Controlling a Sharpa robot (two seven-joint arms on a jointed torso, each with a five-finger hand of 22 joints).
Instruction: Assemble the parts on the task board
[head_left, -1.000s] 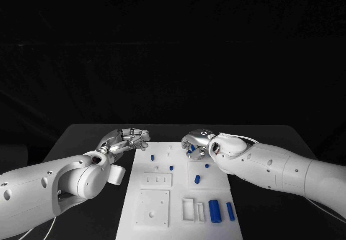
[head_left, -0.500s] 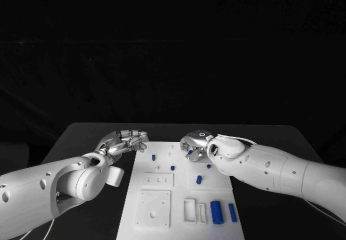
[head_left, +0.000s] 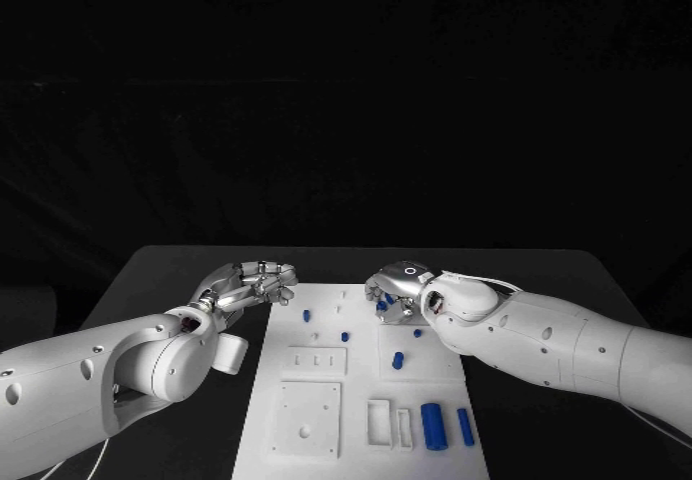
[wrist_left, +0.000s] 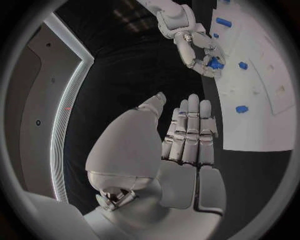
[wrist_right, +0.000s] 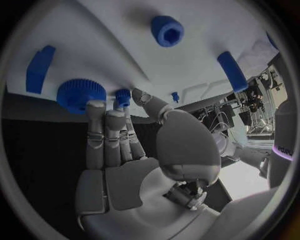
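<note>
The right hand (head_left: 400, 290) covers the upper right part of the task board (head_left: 325, 395) in the head view, so what lies beneath it is hidden. A small blue part (wrist_left: 215, 63) sits between its curled fingertips in the left wrist view; its long axis cannot be made out. The left hand (head_left: 257, 281) hangs just left of the board's upper left corner, fingers curled in, nothing seen in them. At the lower right, 2 blue cylinders (head_left: 433, 424) lie side by side, long axes running up and down the frame.
</note>
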